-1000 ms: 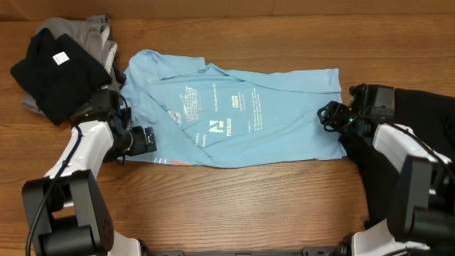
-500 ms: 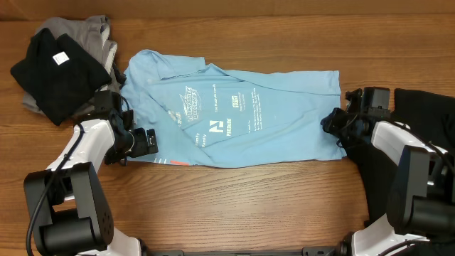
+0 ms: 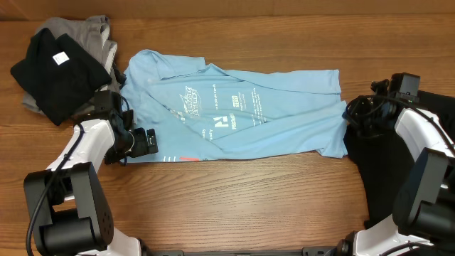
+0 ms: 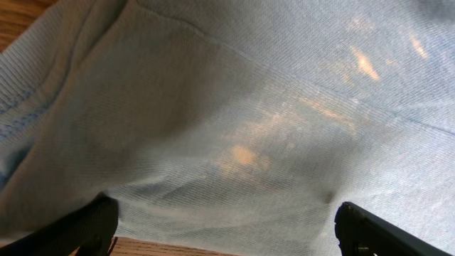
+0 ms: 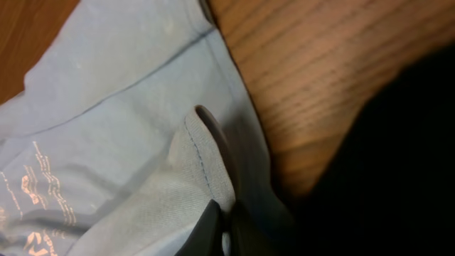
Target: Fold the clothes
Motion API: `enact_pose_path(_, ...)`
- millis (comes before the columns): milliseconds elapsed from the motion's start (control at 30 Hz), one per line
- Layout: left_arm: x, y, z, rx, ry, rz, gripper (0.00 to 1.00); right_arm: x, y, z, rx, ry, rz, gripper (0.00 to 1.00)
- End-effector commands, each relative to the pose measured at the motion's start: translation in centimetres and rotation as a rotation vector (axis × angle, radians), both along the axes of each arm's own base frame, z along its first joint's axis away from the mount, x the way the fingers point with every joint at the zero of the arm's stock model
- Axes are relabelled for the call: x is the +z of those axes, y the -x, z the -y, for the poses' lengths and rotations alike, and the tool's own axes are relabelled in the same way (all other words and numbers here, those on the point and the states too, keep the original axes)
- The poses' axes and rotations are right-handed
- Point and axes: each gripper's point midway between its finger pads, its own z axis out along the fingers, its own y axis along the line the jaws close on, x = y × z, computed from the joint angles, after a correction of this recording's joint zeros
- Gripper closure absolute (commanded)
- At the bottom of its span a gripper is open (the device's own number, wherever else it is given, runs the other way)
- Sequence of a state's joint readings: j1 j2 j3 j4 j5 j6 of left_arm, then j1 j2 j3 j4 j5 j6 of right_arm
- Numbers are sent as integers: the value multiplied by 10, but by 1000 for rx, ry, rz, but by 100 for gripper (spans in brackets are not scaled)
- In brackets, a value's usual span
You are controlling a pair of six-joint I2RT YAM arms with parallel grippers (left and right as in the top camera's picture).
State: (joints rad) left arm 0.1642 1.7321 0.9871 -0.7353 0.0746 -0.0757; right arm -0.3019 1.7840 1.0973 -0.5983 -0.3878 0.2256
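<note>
Dragged rightward, hem of light blue T-shirt (image 3: 270, 107) sits pinched in right gripper (image 5: 224, 226), clear only from its wrist; left gripper (image 4: 224, 229) gapes wide.

Open table (image 3: 249, 213) along front; clothes pile (image 3: 60, 67) far-left.

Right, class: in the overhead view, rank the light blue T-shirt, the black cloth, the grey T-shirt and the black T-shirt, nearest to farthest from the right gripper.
1. light blue T-shirt, centre: pinched in the right gripper's jaws.
2. black cloth, far right.
3. grey T-shirt and black T-shirt, far left: too close to call.
</note>
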Motion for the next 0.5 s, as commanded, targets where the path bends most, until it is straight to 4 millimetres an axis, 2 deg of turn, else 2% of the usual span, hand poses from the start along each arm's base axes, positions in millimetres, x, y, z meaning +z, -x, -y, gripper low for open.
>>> enact_pose_path(0,-4,2,3,4,13,-11,0,15,-3,5,-18,8,19,95)
enact_pose_path(100,-4,2,4,2,24,-10,0,14,0,4,-17,4,6,89)
enact_pose_path(133,-4,2,7,-10,36,-8,0,14,0,4,-17,4,6,90)
enact_pose_path(167,-3,3,10,-35,50,-6,1,14,0,4,-17,4,7,95)
enact_pose_path(233,2,3,11,-47,58,-18,3,14,0,4,-17,4,7,96)
enact_pose_path(333,21,-3,11,-49,67,-26,5,11,6,4,-23,5,-24,96)
enact_pose_path(467,63,-33,14,-70,100,44,8,8,14,3,-45,-2,-65,96)
